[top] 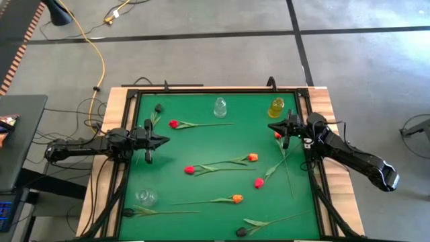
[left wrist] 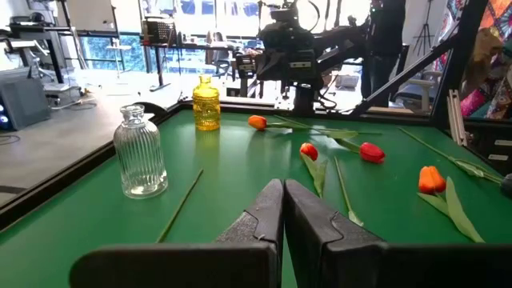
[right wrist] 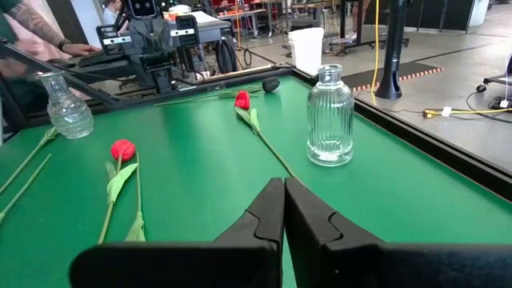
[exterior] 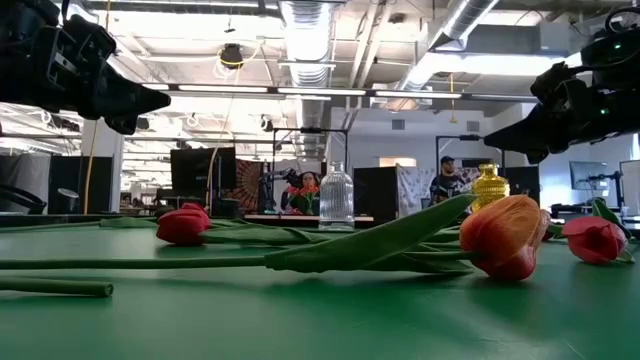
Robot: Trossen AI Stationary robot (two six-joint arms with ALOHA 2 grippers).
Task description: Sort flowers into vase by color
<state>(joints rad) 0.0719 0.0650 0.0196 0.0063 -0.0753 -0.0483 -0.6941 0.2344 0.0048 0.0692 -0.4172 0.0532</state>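
Green felt table (top: 222, 144) framed in black rails, grey floor around it. At the left edge, left gripper (top: 163, 140) raised above the felt, fingers pressed together, empty. Near it a dark tulip (top: 158, 107), then a red tulip (top: 173, 124); clear ribbed vase (top: 220, 106) at the far side, another clear vase (top: 146, 197) near the front-left corner. Mid-table, more red and orange flowers (top: 252, 157) lying flat, stems crossing. Yellow vase (top: 276, 107) far right. Right gripper (top: 274, 127) just beside it, fingers together, seemingly empty.
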